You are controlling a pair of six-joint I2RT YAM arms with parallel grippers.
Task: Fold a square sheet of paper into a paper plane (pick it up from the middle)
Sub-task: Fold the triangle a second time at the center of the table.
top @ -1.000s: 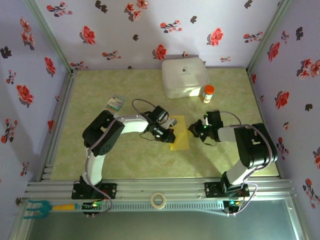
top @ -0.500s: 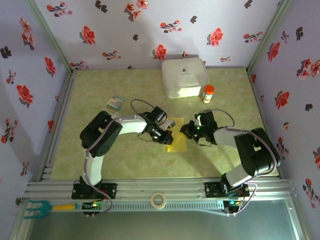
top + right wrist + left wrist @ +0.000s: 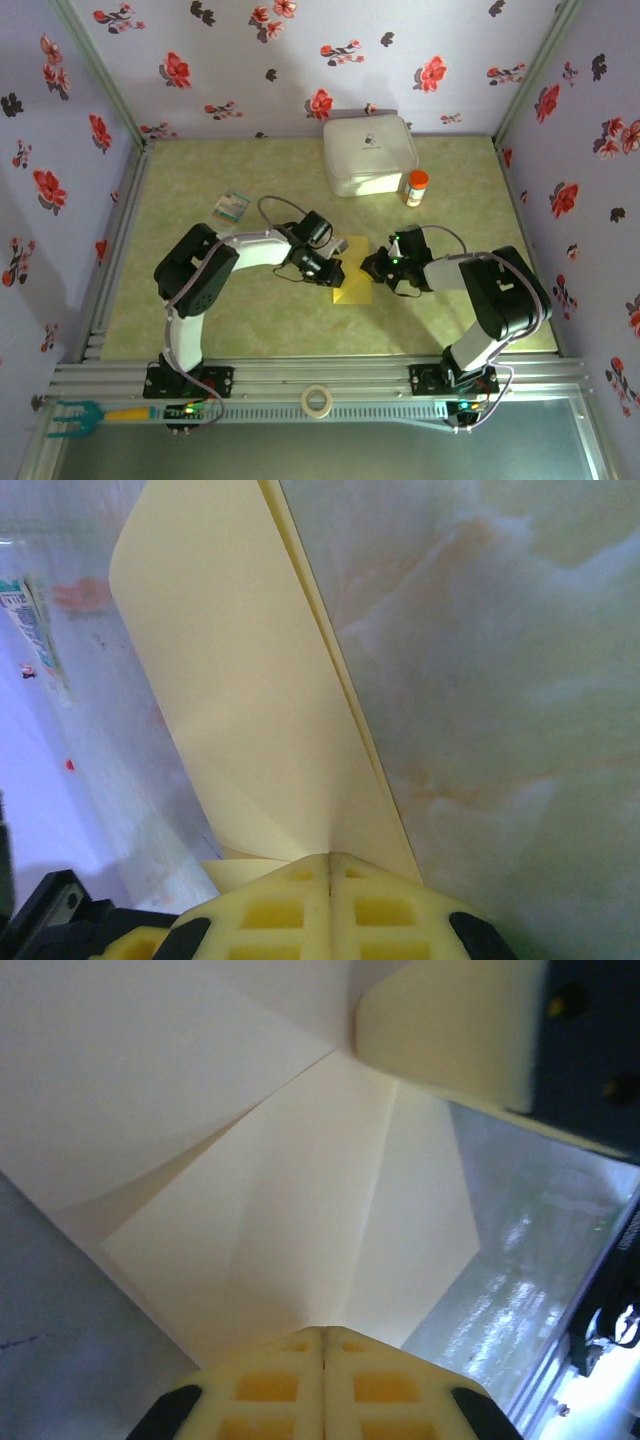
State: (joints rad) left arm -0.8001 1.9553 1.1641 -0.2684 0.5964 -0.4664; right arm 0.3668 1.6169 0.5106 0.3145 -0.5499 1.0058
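Note:
The yellow square sheet of paper (image 3: 355,292) lies partly folded on the table's middle, between both grippers. My left gripper (image 3: 335,272) presses in from its left side and my right gripper (image 3: 373,268) from its right. In the left wrist view the creased sheet (image 3: 300,1210) fans out from my shut left gripper (image 3: 323,1332), which is over its edge; a finger of the right gripper (image 3: 450,1030) sits at the far end. In the right wrist view the right gripper (image 3: 330,858) is shut on a raised fold of the sheet (image 3: 240,680), with layered edges along its right side.
A white rounded box (image 3: 368,153) and an orange-capped bottle (image 3: 416,187) stand at the back. A teal-and-white card (image 3: 232,206) lies at the left. A tape roll (image 3: 317,400) and a teal tool (image 3: 90,413) rest on the front rail.
The right gripper has moved left onto the sheet. The yellow patch lying flat has shifted slightly left as part of the sheet was raised and folded between the grippers.

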